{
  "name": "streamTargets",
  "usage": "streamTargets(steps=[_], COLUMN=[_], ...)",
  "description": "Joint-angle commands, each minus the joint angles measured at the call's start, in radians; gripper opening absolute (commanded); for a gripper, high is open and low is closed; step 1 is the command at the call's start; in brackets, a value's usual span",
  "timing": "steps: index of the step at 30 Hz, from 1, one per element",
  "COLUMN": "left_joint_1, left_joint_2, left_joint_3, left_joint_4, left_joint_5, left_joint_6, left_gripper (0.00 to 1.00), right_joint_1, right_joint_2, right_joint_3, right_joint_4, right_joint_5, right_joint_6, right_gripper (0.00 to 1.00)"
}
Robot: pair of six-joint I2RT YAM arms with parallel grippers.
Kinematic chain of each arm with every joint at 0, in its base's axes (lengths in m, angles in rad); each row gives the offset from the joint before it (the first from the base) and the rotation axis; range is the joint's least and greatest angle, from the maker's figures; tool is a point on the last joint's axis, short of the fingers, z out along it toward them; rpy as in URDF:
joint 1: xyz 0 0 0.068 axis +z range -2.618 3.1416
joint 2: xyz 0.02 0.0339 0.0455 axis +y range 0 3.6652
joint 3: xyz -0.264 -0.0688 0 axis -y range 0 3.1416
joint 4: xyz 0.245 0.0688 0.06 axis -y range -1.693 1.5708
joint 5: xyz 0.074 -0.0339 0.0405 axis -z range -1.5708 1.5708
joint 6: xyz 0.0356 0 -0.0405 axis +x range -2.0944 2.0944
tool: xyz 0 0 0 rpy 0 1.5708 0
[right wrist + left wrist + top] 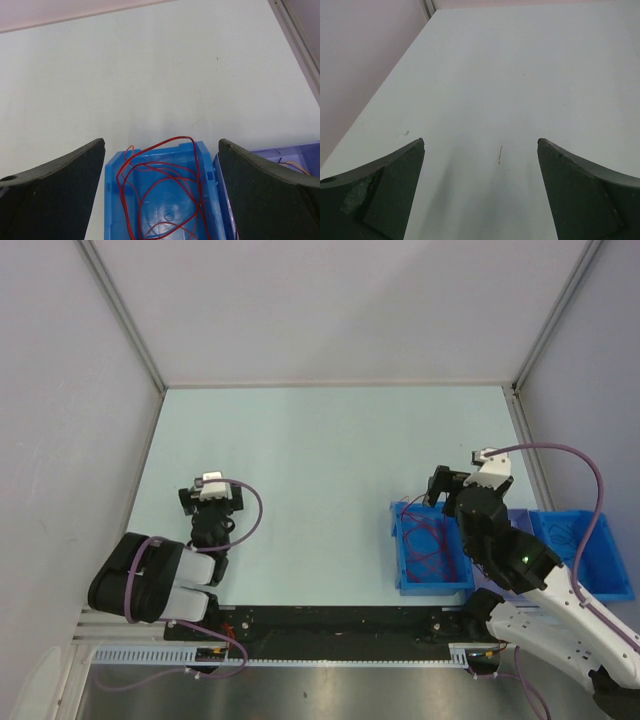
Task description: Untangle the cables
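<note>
One pale table (320,460) carried every item. Three bins stood just beside each other at its right near corner: the blue inner bin, the purple middle bin and the blue outer bin (615,585). Each bin lay with its long axis running from the near edge toward the far wall.

The right gripper (161,145) hovered above the far end of the inner bin, its jaws spread wide and gripping nothing. The left gripper (481,145) hung over bare table on the left side, well apart from all the bins, jaws likewise spread and empty.

The cables (150,190) lay inside the inner bin as overlapping red loops, drawn out along the bin's long axis. The farthest loop arched up above the far wall. A thin orange loop (129,148) sat at the far left corner of the same bin.

In the middle bin, an orange wire (295,165) and a black one showed beside the right finger; the remainder was hidden.

A short thin strand (500,154) lay on the table between the left fingers, pointing away from the arm.
</note>
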Motion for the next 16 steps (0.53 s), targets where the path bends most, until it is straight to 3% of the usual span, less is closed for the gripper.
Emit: streamTargets(steps=[1, 6, 16], left_joint_1=[0.013, 0.019, 0.022], left_joint_2=[-0.023, -0.021, -0.018], left_joint_3=[0.031, 0.042, 0.045], left_joint_4=[0.090, 0.073, 0.069], left_joint_5=[0.037, 0.043, 0.050], left_joint_6=[-0.046, -0.052, -0.055], left_gripper=[1.00, 1.00, 1.00], right_joint_1=[0.005, 0.005, 0.005], right_joint_2=[-0.036, -0.053, 0.001], right_joint_3=[0.001, 0.001, 0.010], right_joint_4=[0.001, -0.014, 0.113], right_joint_5=[0.014, 0.012, 0.052], right_joint_6=[0.027, 0.028, -0.041], right_gripper=[1.00, 1.00, 1.00])
